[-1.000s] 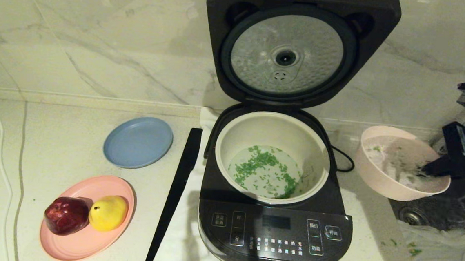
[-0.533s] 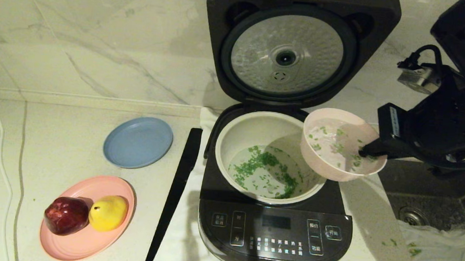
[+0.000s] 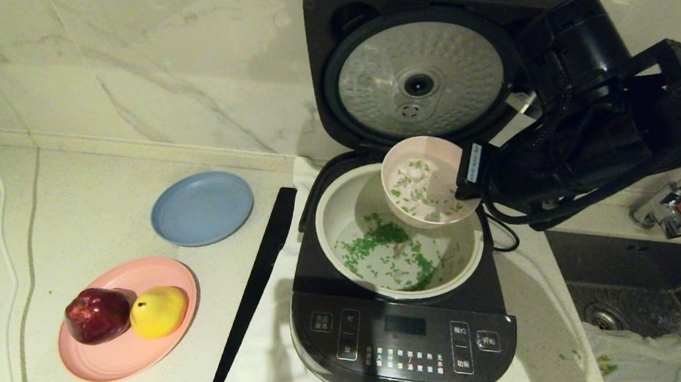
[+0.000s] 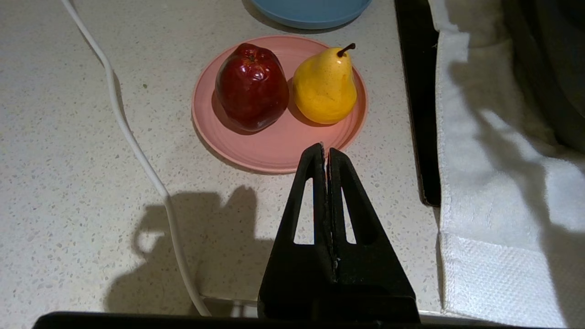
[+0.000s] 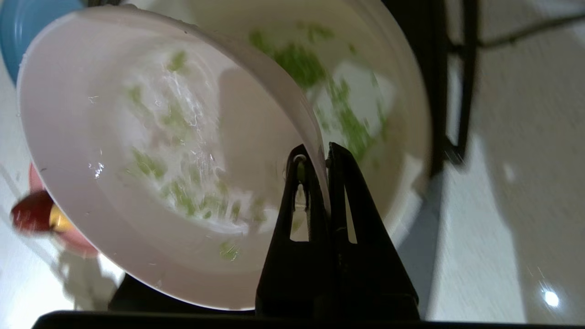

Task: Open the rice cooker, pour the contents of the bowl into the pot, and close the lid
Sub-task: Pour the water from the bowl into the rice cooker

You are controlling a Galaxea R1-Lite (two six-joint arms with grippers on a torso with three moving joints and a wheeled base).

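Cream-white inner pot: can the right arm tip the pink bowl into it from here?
Probably yes: the right gripper holds the pale pink-cream bowl by its rim, above the pot, and the dark hinged lid stands open.

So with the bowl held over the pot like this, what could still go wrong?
1. The right end effector pinches only the thin rim of the bowl, which looks wet inside; tilting further could let it slip.
2. The bowl hangs over the back of the pot, near the upright lid; grains could land on the cooker's edge.
3. Grains clinging to the bowl may stay behind.
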